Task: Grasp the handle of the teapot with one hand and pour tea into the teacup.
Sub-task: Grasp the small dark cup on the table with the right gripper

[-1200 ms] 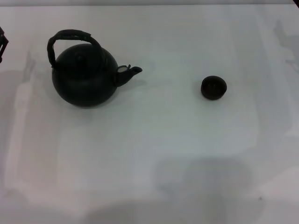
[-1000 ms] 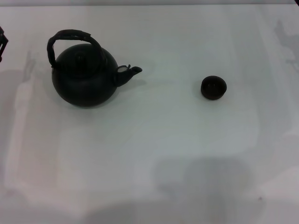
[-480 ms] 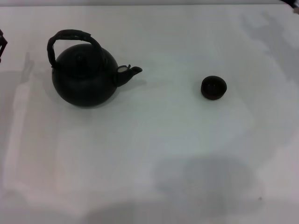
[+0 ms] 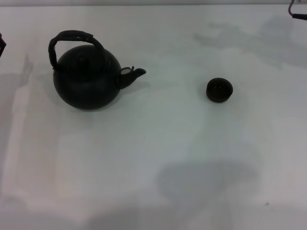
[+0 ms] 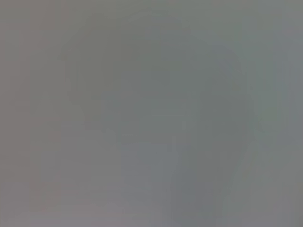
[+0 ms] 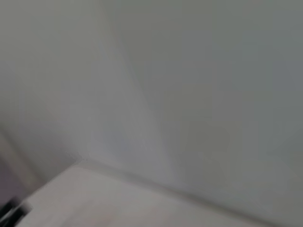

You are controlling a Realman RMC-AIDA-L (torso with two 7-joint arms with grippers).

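Note:
In the head view the matte black teapot (image 4: pixel 86 81) stands upright on the white table (image 4: pixel 153 158) at the left. Its arched handle (image 4: pixel 74 36) rises over the lid and its short spout (image 4: pixel 135 74) points right toward the teacup. The tiny dark teacup (image 4: pixel 219 90) stands upright to the right, well apart from the pot. A sliver of my left gripper (image 4: pixel 1 45) shows at the left edge, left of the teapot. A part of my right gripper (image 4: pixel 297 9) shows at the top right corner, beyond the teacup. Neither touches anything. The left wrist view shows only blurred grey surface; the right also shows the edge of a pale surface and my black fingertips at the lower left.
The table's far edge runs along the top of the head view. Soft shadows lie on the table near the front and at the far right. Nothing else stands on the table.
A part of my right gripper has come into view at the top right corner and its shadow has spread leftward across the far table. The teapot and teacup have not moved.

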